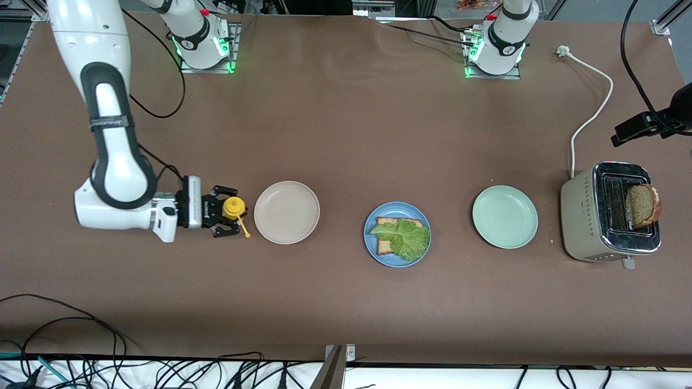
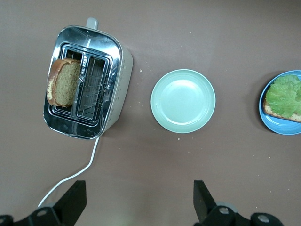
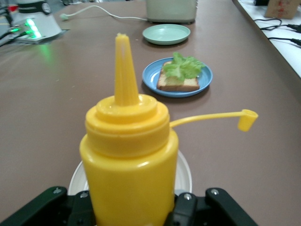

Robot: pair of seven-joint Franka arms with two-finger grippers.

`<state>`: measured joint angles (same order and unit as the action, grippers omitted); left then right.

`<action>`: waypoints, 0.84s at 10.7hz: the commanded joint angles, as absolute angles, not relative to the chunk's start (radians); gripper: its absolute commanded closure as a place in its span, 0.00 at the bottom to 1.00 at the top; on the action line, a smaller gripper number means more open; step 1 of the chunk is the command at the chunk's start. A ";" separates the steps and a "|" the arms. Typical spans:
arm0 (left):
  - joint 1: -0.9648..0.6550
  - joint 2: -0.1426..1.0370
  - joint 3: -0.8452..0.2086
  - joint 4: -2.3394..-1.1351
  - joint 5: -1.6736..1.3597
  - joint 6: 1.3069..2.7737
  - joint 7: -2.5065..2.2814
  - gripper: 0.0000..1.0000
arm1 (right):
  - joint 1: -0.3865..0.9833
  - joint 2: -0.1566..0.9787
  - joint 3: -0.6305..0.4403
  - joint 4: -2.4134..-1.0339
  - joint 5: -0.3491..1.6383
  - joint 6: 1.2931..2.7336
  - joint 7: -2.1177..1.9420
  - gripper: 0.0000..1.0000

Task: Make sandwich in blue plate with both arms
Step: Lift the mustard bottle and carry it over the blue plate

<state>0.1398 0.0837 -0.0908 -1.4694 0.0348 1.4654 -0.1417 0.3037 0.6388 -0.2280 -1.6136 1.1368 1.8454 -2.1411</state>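
My right gripper point(image 1: 230, 217) is clamped around the yellow bottle point(image 1: 234, 207), which is held upright in the air above the worktop point(image 1: 346, 135) just beside the cream plate point(image 1: 286, 212), toward my right arm's end. I grip the bottle low on its body from the side, so the nozzle stays up and its cap point(image 3: 247, 119) hangs free on its strap; held that way I judge it can be carried and tipped over the food without spilling early.

The blue plate point(image 1: 397, 234) sits mid-worktop between the cream plate and the green plate point(image 1: 505, 216). On it lies one bread slice point(image 1: 390, 222) with the lettuce point(image 1: 404, 235) spread over it, the open half of the sandwich, left uncovered, I'd say, so sauce can go on before it is closed.

The second slice point(image 1: 642, 204) stands upright in one slot of the toaster point(image 1: 610, 212) at my left arm's end, sticking out of the top where it can be pinched by its edge.

My left gripper point(image 2: 136, 202) hangs in the air over the bare worktop near the toaster and green plate, fingers point(image 2: 71, 200) spread wide, holding nothing. It waits there, I think, ready for the toast once the sauce is on.
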 commanded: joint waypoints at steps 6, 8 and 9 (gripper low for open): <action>0.144 0.080 -0.094 -1.465 0.037 1.465 -0.121 0.00 | 0.665 0.623 -0.238 -1.537 0.913 2.382 -1.506 1.00; 0.144 0.080 -0.092 -1.465 0.037 1.465 -0.121 0.00 | 0.754 0.640 -0.238 -1.537 0.745 2.512 -1.340 1.00; 0.146 0.080 -0.092 -1.465 0.037 1.465 -0.121 0.00 | 0.784 0.653 -0.238 -1.537 0.654 2.538 -1.237 1.00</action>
